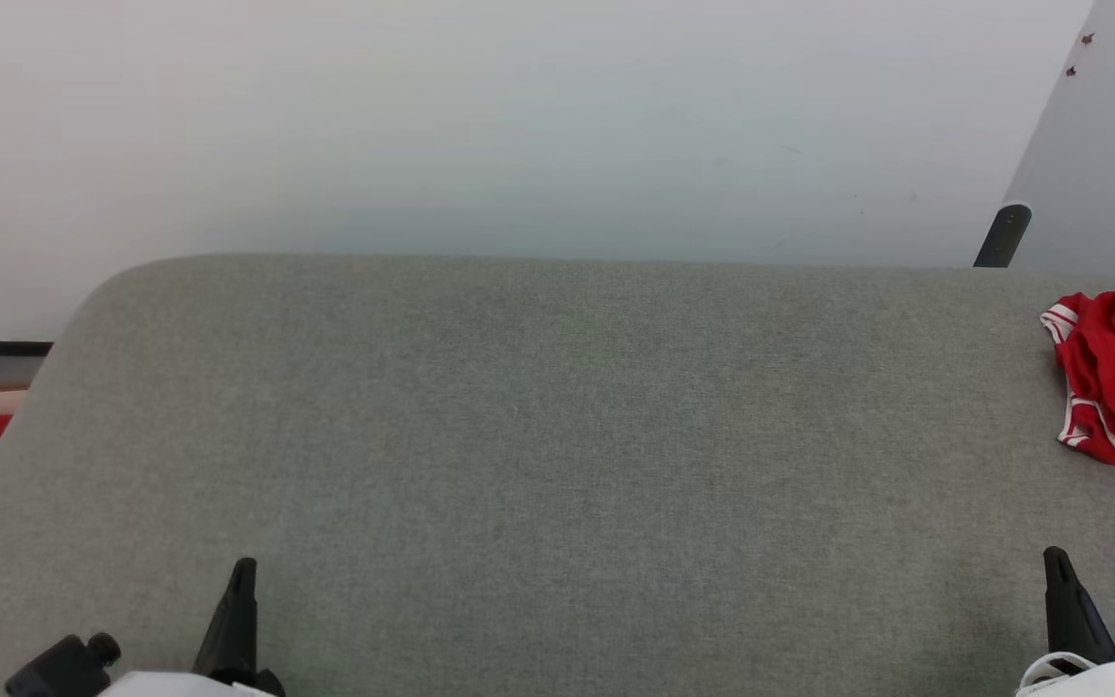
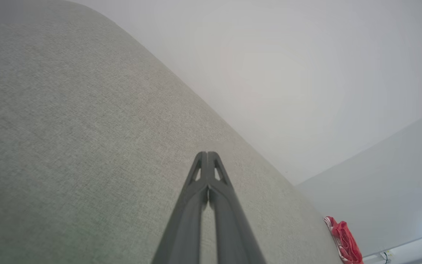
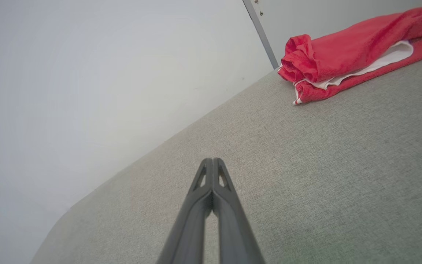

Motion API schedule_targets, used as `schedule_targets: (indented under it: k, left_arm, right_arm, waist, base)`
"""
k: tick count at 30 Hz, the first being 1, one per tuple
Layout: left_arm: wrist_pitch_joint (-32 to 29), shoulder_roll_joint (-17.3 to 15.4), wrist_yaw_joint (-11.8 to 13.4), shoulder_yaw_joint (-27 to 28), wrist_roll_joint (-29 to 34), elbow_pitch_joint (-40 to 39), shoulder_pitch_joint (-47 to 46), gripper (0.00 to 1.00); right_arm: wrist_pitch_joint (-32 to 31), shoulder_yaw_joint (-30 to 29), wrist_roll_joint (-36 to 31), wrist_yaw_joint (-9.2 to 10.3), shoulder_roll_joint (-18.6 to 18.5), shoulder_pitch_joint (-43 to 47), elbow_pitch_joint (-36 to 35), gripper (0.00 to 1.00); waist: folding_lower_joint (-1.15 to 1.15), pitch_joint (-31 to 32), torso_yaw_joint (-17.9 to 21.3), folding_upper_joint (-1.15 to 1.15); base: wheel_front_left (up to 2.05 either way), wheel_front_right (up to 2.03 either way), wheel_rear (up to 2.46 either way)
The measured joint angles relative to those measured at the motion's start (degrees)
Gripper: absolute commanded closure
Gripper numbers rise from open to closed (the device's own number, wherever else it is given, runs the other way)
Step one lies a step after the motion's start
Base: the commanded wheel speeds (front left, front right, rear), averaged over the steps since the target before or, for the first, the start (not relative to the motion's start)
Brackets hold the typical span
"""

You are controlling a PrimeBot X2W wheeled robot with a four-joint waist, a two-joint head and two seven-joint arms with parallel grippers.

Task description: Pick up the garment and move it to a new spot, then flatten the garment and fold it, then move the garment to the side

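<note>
While the dark two-fingered left gripper (image 1: 245,566) and right gripper (image 1: 1057,556) sit fully closed, holding nothing, the crumpled red soft-fabric T-shirt (image 1: 1114,382) with white trim lies on the grey fabric-covered desk (image 1: 557,436) at its far right edge.

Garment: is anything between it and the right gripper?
Nothing visible. The garment lies bunched at the far right of the grey surface, and only bare fabric separates it from the shut right gripper.
</note>
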State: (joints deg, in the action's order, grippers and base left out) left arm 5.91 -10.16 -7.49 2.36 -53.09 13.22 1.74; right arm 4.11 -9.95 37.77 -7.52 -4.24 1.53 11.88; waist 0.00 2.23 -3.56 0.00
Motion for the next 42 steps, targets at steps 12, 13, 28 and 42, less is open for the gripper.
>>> schedule_targets:
  k: [12, 13, 28, 42]
  left_arm:
    - [-2.4, 1.3, 0.0, 0.8, -7.2, 0.1, -1.6, 1.00]
    - [-2.5, 1.4, 0.0, 0.9, -7.8, 0.1, -1.6, 1.00]
    - [-5.0, 2.9, 0.0, 1.7, -15.6, 0.3, -3.0, 1.00]
    - [-7.0, 4.1, 0.0, 2.4, -22.0, 0.4, -4.4, 1.00]
  right_arm:
    - [-1.9, 0.7, 9.9, 0.00, 0.3, -1.1, 0.4, 1.00]
    - [-2.2, 0.8, 10.9, 0.00, 0.3, -1.2, 0.5, 1.00]
    - [-4.2, 1.3, 21.9, 0.01, 0.6, -2.9, 0.9, 1.00]
    - [-6.0, 1.9, 30.6, 0.02, 0.8, -4.0, 1.3, 1.00]
  waist:
    - [0.00, -0.3, 0.5, 0.00]
    - [0.00, -0.3, 0.5, 0.00]
    - [0.00, -0.8, 1.1, 0.00]
    - [0.00, -1.1, 1.7, 0.00]
  base:
    - [0.00, 0.00, 0.00]
    - [0.00, 0.00, 0.00]
    - [0.00, 0.00, 0.00]
    - [0.00, 0.00, 0.00]
